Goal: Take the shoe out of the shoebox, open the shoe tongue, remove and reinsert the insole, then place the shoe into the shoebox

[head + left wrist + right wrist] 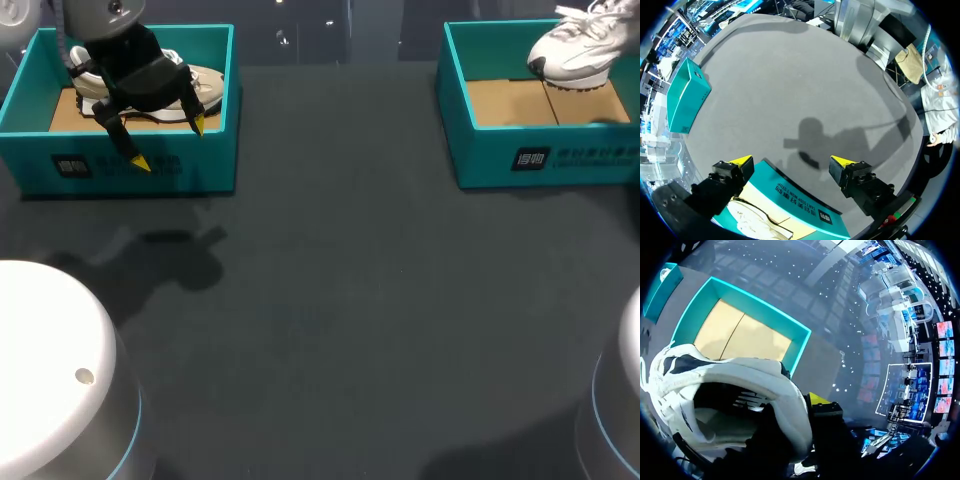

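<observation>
Aloft, the white shoe (575, 45) is clamped in the right claw (802, 407). The left claw (169, 144) is held apart above a shoebox (215, 150).

Left gripper (791, 161): black blocky housings and yellow tips were noted.
Arm bases (45, 350): white domes with pale blue bands were recorded.

The left gripper (169, 143) covers the beige shoe (208, 86)'s middle, in the shoebox (215, 150) at the table (330, 300)'s far left corner. The white shoe (715, 375)'s collar hides only the tip of one finger of the right gripper (812, 407).
</observation>
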